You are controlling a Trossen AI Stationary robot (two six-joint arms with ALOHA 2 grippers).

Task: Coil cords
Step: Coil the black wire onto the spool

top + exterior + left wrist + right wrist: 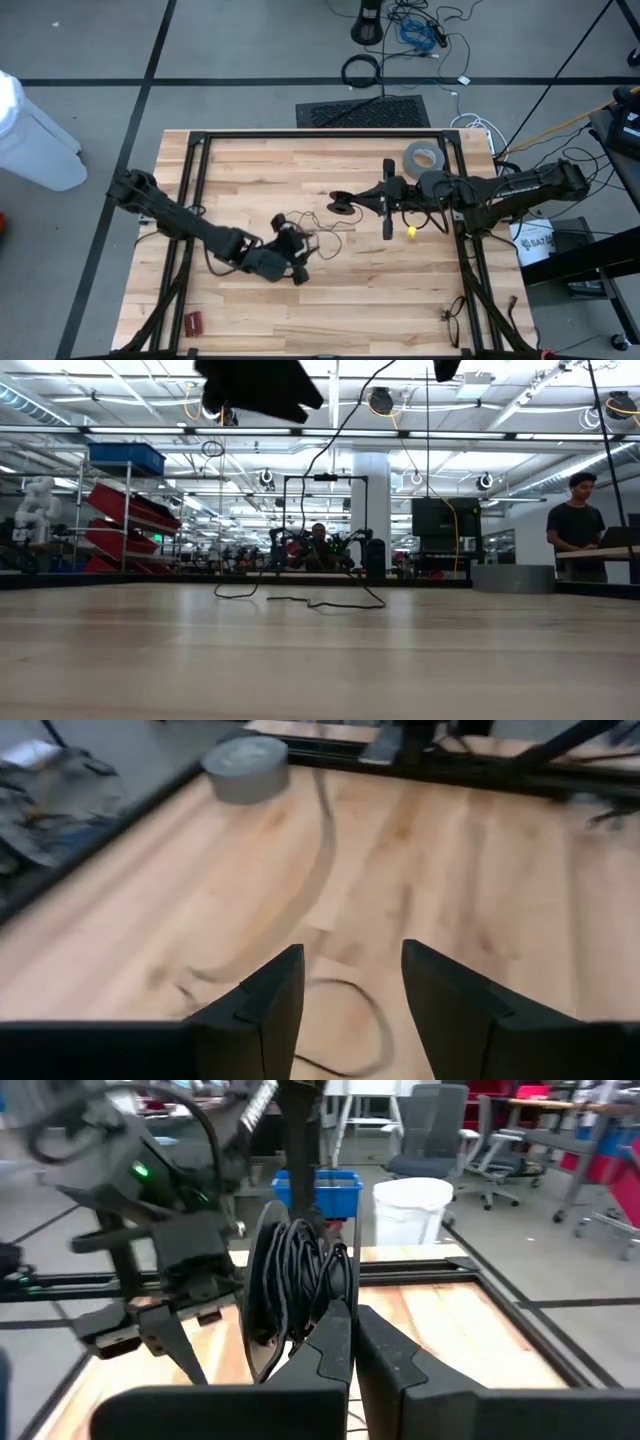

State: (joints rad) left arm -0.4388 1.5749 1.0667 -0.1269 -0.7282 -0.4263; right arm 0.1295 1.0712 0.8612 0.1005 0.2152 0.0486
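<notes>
Right pincer (350,1342) pinches cord coil (295,1285) (raised).

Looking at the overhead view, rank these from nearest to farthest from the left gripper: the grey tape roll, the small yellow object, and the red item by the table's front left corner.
From the left gripper:
1. Small yellow object, off toward the right arm, mid-table.
2. Red item, front left corner; nearly as close, a narrow call.
3. Grey tape roll, far right, near the back rail.

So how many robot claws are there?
2. The left claw is open above the table's middle, by the thin black wire. The right claw is shut on a coiled bundle of that wire.
</notes>
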